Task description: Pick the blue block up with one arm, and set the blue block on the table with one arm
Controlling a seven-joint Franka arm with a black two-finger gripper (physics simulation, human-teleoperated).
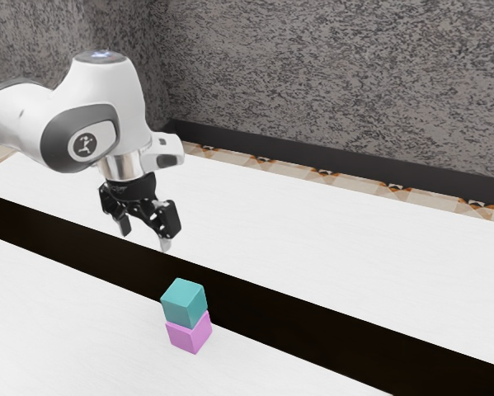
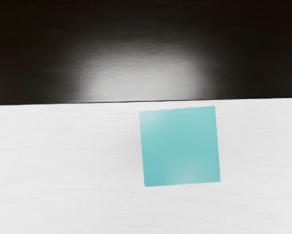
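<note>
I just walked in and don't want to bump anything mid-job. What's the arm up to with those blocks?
It isn't holding anything right now. The gripper is open and hangs above the table, clear of the stack. The blue-green block, presumably the blue one it is meant to pick up and put on the table, sits on top of the pink block. So the pick has yet to happen.

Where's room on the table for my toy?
Beyond the wide black stripe, the white tabletop is bare up to the tan patterned strip. Nearer, it's bare toward the exterior view's left. Crowded: by the stripe, where the blue-green cube sits on the pink cube.
</note>
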